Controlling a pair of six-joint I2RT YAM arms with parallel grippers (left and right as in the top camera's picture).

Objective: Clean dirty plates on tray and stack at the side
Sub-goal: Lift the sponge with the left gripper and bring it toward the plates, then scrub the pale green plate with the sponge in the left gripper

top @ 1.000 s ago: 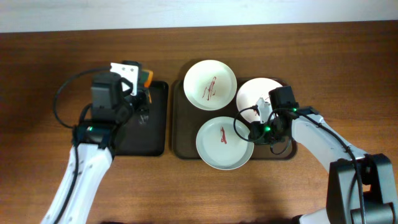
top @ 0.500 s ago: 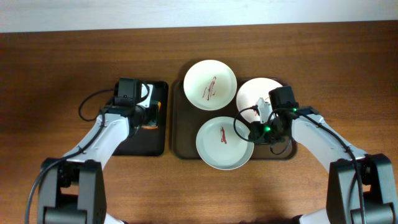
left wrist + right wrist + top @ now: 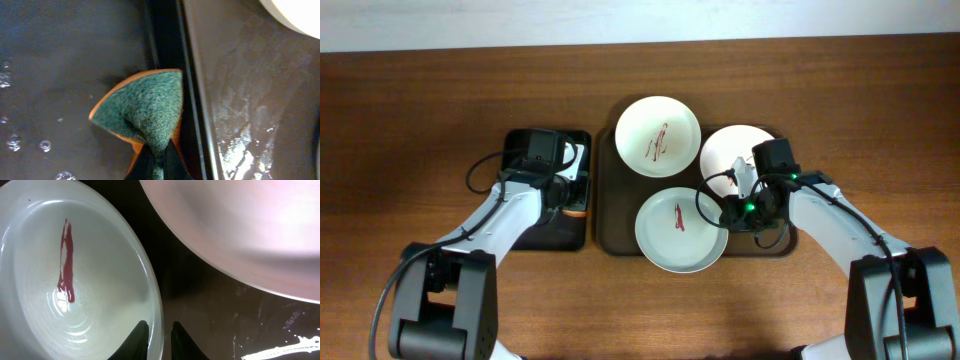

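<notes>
Only left arm gripping: left fingers (image 3: 167,161) pinched shut on sponge (image 3: 145,112), right fingers (image 3: 141,339) part open astride rim of front plate (image 3: 75,280).
Sponge is over right edge of black tray (image 3: 535,235). All three plates on brown tray (image 3: 610,225): front plate and back plate (image 3: 657,135) red-smeared, right plate (image 3: 735,150) white, small red smear visible.

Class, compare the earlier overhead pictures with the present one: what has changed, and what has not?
The left gripper, shut on the sponge, carried it from the far end of the black tray to its right edge, beside the brown tray. Unchanged: the right gripper stays part open astride the rim of the front plate; the back plate and the right plate have not moved.
</notes>
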